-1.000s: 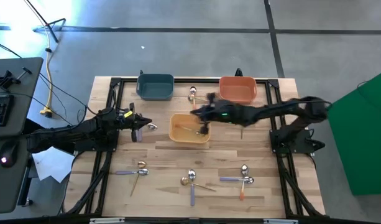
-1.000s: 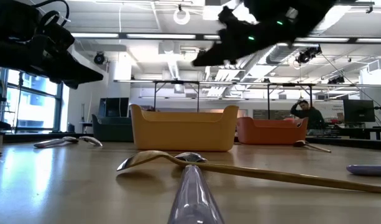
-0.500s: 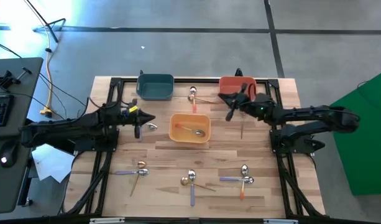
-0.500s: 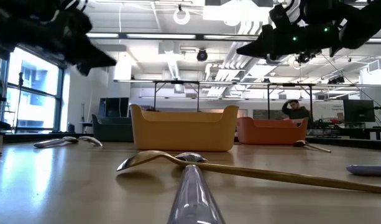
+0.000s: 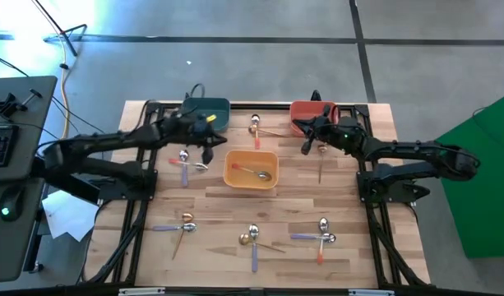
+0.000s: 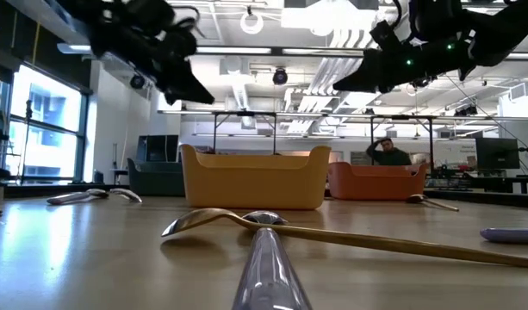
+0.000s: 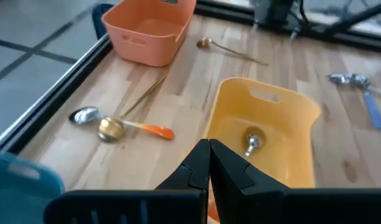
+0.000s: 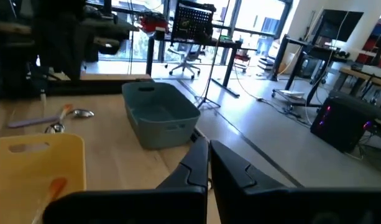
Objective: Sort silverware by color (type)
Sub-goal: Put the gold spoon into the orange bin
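From above, the left gripper (image 5: pixel 209 146) hangs between the teal bin (image 5: pixel 205 114) and the yellow bin (image 5: pixel 252 168), a spoon with an orange handle (image 5: pixel 256 133) lying just beyond, lengthwise toward the far edge. Through the left wrist camera, its fingers (image 7: pixel 210 163) press together, empty. The right gripper (image 5: pixel 307 141), also pinched, hovers by the orange bin (image 5: pixel 313 115).

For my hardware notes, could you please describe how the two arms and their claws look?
Both arms are dark, jointed links. The left arm carries a yellow marking near its wrist, and its claw has black tapered fingers. The right arm shows a small green light near its claw.
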